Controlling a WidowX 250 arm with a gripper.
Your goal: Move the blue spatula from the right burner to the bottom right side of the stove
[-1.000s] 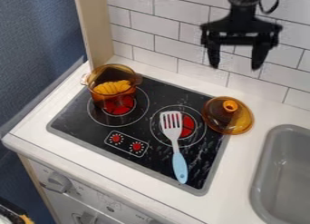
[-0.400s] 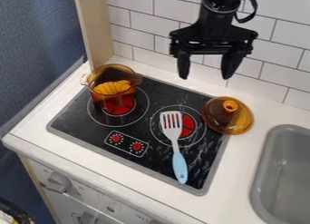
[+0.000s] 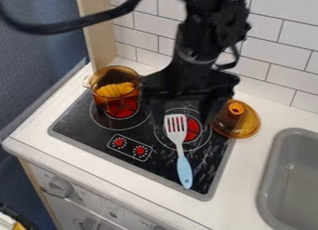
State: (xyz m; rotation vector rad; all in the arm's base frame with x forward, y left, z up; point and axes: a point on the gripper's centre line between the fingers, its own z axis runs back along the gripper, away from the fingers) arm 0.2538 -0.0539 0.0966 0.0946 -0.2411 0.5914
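Note:
My black gripper [image 3: 184,116] hangs over the back part of the stove, open, with its two fingers spread to either side of the spatula's slotted head and a little behind it. The spatula [image 3: 184,167] lies flat on the black stove [image 3: 160,167]. Its pale slotted head rests on the right burner [image 3: 194,129], and its blue handle runs toward the stove's front edge at the lower right. Nothing is held between the fingers.
An amber pot [image 3: 114,96] with yellow pieces in it stands on the left burner. An amber lid [image 3: 242,122] sits at the stove's right edge, close to the gripper. Farther right is a grey sink [image 3: 292,178]; a tiled wall [image 3: 282,52] rises behind.
The gripper has come down and to the left, from in front of the tiled wall to over the back of the stove. The spatula, pot and lid have stayed put.

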